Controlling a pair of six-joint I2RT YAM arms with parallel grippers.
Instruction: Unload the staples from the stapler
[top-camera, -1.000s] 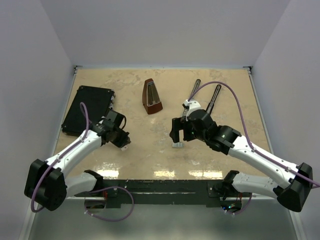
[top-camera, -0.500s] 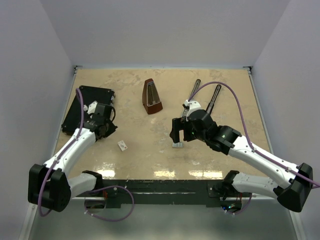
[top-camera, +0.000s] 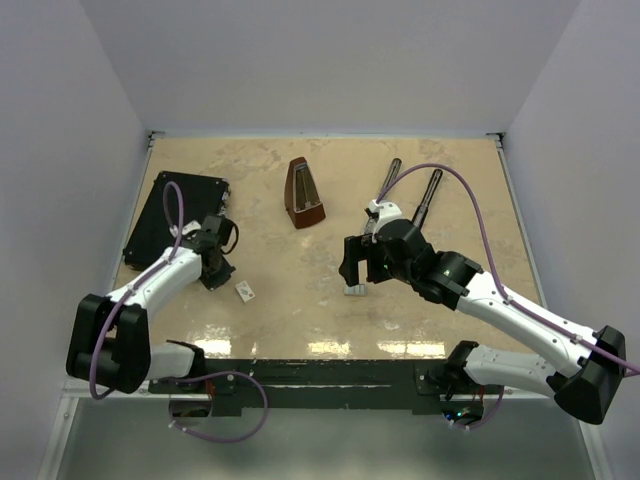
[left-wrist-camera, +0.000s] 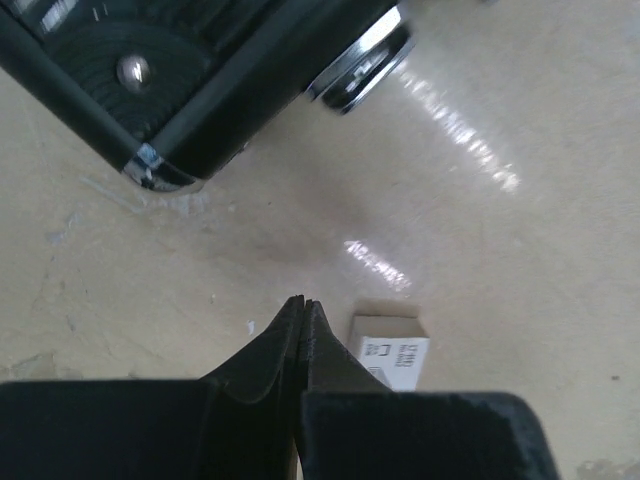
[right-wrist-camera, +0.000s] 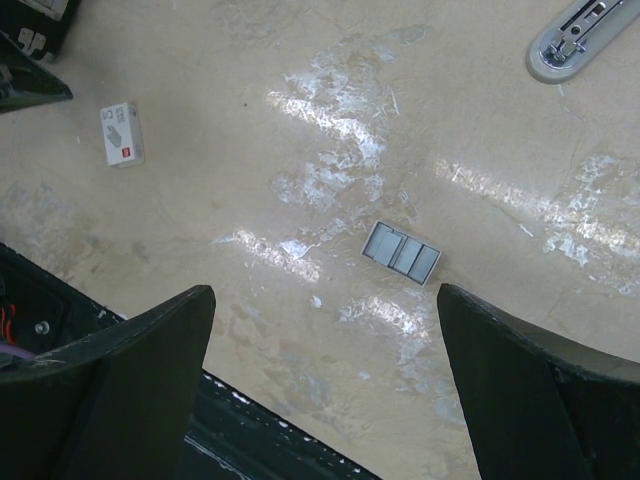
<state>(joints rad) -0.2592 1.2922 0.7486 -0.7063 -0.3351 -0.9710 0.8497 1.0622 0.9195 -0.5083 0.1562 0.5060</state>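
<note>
Pincer on the right (right-wrist-camera: 322, 295): spread wide, empty, hanging above the surface (right-wrist-camera: 300, 80). Below it, between its fingers: the staples (right-wrist-camera: 400, 253), a small grey ridged strip lying flat. Beyond it, well apart: the stapler (top-camera: 428, 195), opened into two dark bars. Pincer on the left (left-wrist-camera: 303, 302): pressed together, gripping nothing, low over the surface. Just to its right, a small white box (left-wrist-camera: 392, 350); ahead of it, a black case (left-wrist-camera: 200, 80).

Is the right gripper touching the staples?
Apart. The right wrist view shows the staples lying between the wide-open fingers of the right gripper, with bare table showing on both sides.
</note>
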